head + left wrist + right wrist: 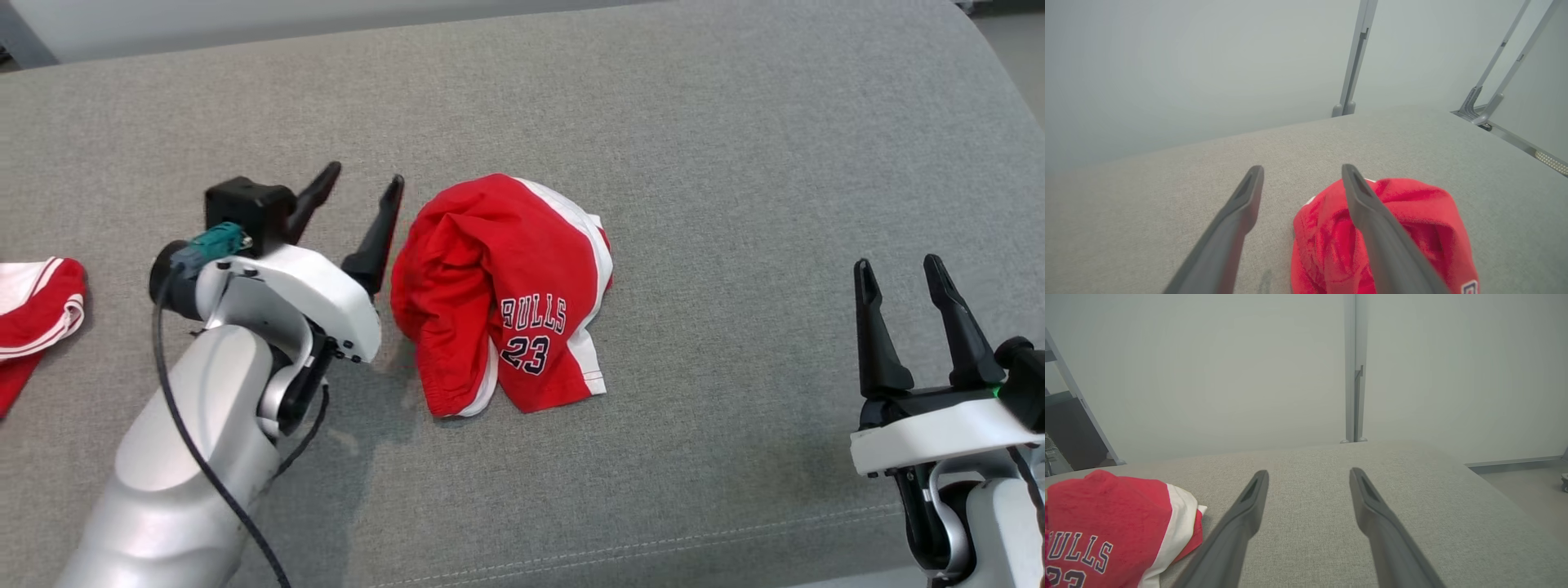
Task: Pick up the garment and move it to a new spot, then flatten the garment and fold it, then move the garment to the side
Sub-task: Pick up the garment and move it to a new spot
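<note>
Observed from above: the garment (498,294), red shorts with white side panels and a printed team name and number, lies bunched in a rounded heap near the middle of the grey upholstered surface (735,163), not yet spread or folded. The left gripper (365,174) stands just beside the heap's left edge with its jaws wide apart and nothing between them; in the left wrist view one finger crosses in front of the red cloth, and whether it touches cannot be told. The right gripper (896,263) hangs well apart at the right, jaws equally wide and empty. A second red-and-white piece (33,310) lies at the far left edge. Risks noted: the heap is several layers deep, so a pinch taken at this edge would likely catch more than one layer and lift a wad that will not flatten. A finger driven low could snag the surface's weave or push the heap aside instead of closing on it. Any sideways placement to the left could land on the second piece.
</note>
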`<state>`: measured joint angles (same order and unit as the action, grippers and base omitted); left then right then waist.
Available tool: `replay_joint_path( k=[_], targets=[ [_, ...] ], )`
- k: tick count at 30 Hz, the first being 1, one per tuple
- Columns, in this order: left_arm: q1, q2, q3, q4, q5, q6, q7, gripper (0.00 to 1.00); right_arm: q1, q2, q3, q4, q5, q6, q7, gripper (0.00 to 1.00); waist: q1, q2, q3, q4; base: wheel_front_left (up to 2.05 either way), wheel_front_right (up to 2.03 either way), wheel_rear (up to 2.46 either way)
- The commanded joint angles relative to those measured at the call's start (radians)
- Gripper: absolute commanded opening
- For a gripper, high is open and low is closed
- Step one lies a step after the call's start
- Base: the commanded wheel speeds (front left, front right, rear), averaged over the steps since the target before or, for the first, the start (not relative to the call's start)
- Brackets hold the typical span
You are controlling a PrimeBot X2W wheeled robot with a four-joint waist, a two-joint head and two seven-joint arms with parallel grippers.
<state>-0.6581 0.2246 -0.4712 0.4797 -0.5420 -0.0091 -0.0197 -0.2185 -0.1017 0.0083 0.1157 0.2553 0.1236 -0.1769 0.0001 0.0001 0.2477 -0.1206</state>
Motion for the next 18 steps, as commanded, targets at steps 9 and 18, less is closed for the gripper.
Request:
replay_joint_path(
  k=[9,18],
  targets=[
    [0.123,0.119,0.149,-0.203,-0.039,0.093,-0.090,1.00,0.033,-0.016,0.017,-0.026,-0.007,0.007,-0.005,1.00,0.0000,-0.0001,-0.054,0.064,0.00,0.00,0.00],
    [0.357,0.195,0.238,-0.382,-0.043,0.198,-0.141,1.00,0.073,-0.012,0.021,-0.032,-0.025,0.007,0.005,1.00,0.0000,-0.0001,-0.098,0.110,0.00,0.00,0.00]
  ],
)
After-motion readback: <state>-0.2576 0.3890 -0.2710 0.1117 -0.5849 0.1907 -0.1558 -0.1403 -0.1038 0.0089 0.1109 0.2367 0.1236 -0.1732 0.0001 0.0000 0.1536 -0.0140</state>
